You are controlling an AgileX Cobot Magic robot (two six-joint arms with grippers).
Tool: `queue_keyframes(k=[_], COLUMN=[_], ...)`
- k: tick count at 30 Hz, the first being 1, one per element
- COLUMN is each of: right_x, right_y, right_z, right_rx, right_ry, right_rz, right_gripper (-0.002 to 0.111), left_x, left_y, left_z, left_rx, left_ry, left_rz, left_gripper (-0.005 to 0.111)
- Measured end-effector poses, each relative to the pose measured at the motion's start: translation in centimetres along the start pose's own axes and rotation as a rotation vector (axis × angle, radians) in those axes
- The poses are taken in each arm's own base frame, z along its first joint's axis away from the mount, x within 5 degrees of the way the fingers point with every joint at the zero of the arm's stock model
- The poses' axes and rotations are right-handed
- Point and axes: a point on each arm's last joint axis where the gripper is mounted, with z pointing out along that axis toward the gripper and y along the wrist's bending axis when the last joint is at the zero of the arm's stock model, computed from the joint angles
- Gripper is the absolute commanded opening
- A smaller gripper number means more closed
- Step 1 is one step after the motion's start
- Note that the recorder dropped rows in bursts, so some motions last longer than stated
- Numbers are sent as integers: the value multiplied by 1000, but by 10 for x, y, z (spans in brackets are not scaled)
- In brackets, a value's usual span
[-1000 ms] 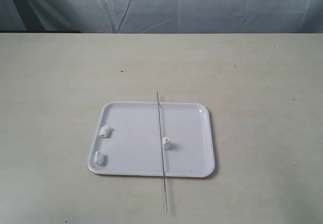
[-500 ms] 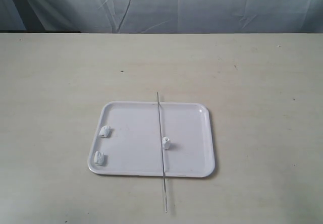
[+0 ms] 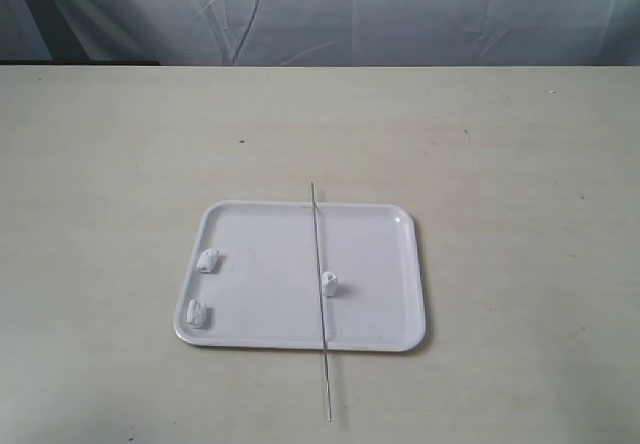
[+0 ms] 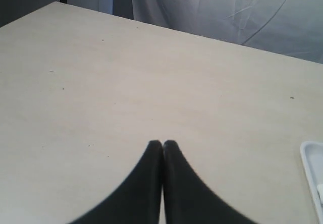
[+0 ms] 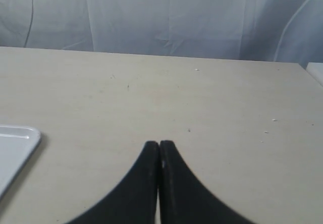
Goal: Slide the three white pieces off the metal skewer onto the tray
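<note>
The white tray [image 3: 370, 264] lies on the table in the exterior view. Across it lies the thin metal skewer [image 3: 318, 254], one end past the far rim and the other on the table in front of the tray. One white piece [image 3: 329, 284] sits right beside the skewer; whether it is threaded on it I cannot tell. Two more white pieces [image 3: 208, 260] [image 3: 197, 314] rest by the tray's left rim. Neither arm shows in the exterior view. My left gripper [image 4: 162, 143] is shut over bare table, holding nothing. My right gripper [image 5: 159, 144] is shut too, with nothing in it.
A pale tabletop [image 3: 120, 164] runs to a wrinkled grey-white curtain [image 3: 400, 14] at the back. A corner of the tray [image 4: 312, 173] shows in the left wrist view and another tray corner [image 5: 15, 148] in the right wrist view.
</note>
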Motion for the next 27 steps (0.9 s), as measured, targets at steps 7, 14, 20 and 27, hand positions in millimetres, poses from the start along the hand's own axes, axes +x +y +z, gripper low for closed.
queue_keyframes(k=[7,14,20,27], right_x=[1,1,4,5], right_y=[-2,-2,-1,-1], right_z=[0,0,0,0], right_rx=[43,43,27,18], right_ry=[9,14,47,60], right_rz=[4,5,1,-1], right_gripper=[-1,-1,-1,-1], left_x=[-2,-3,-5,-5], left_y=[-1,-2,-6,-12], left_z=[0,0,0,-1], left_rx=[12,18,60,128], left_ry=[-28,-37,-55,-67], left_rz=[11,21,55,119], left_gripper=[0,0,0,0])
